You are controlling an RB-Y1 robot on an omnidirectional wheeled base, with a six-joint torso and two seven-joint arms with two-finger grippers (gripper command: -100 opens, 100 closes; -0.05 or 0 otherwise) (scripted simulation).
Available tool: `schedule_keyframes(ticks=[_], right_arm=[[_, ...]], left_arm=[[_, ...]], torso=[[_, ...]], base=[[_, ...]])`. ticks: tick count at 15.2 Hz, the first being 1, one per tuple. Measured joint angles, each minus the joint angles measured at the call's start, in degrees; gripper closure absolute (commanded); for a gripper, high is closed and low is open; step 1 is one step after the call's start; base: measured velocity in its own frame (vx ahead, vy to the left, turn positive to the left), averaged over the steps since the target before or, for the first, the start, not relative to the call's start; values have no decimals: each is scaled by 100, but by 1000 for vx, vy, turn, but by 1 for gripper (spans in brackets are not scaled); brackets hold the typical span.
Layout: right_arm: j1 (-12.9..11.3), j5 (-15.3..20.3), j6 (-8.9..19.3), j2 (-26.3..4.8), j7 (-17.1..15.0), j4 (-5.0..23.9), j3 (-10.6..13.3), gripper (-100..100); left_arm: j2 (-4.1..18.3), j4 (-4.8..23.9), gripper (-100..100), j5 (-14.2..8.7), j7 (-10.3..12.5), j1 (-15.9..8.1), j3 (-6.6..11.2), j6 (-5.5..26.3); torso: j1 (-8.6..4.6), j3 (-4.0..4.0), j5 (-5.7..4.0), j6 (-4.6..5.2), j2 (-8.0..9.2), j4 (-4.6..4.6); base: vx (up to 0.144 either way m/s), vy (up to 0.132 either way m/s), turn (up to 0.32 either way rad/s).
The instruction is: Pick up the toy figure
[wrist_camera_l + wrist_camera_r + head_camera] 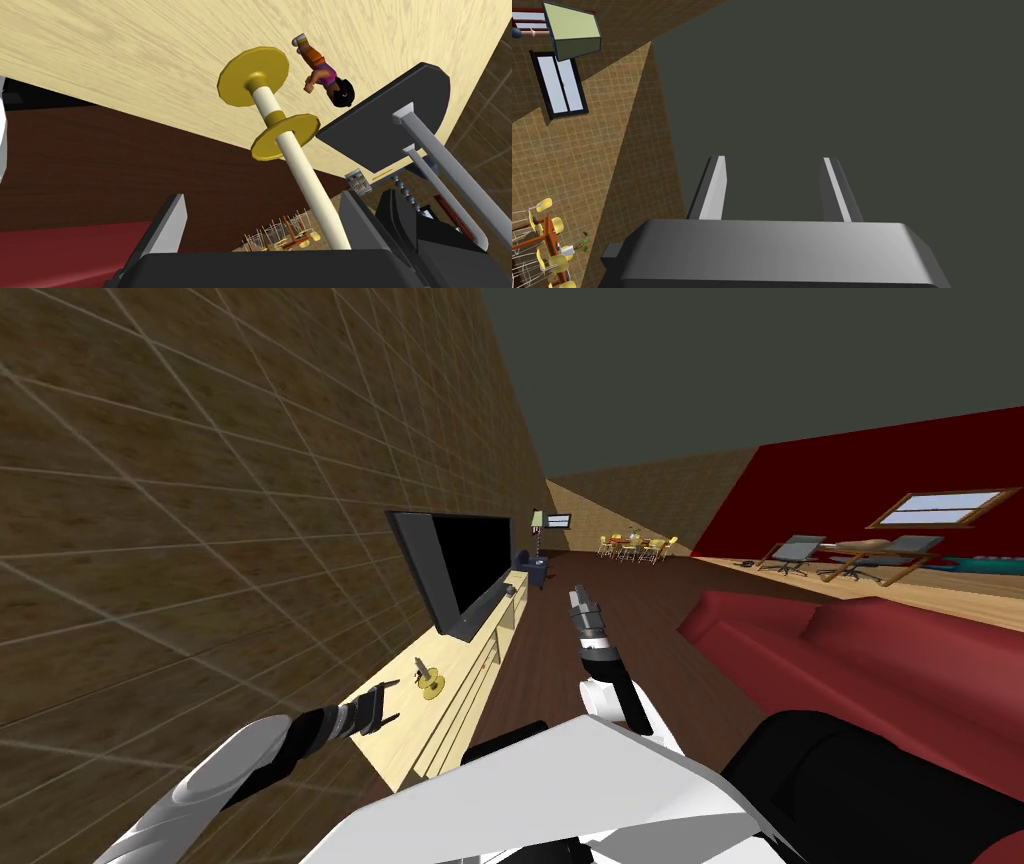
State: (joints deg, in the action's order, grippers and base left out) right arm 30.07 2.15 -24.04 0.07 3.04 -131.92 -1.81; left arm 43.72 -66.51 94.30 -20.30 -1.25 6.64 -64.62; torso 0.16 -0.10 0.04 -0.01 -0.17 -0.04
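White-grey forearms (215,778) narrow into dark ribbed wrists (330,724); the left gripper (264,199) and right gripper (773,159) are dark boxes bearing thin light-grey blades.

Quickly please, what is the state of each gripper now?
Left gripper: open, empty; the toy figure is not yet grasped.
Right gripper: open, empty.

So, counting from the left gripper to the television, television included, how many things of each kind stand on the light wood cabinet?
toy figure: 1
candlestick: 1
television: 1
Total: 3
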Motion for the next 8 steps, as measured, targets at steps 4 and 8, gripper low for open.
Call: schedule_keyframes(ticks=[4,8], right_arm=[[1,0,0,0,0,0,0,0],[0,0,0,0,0,0,0,0]], left_arm=[[110,319,-100,466,-230,-126,31,-211],[198,667,-100,943,-400,-322,18,-418]], torso=[[-7,-3,-1,-3,-5,-1],[-2,-6,-1,5,-10,-2]], base=[[5,20,-160],[13,32,-240]])
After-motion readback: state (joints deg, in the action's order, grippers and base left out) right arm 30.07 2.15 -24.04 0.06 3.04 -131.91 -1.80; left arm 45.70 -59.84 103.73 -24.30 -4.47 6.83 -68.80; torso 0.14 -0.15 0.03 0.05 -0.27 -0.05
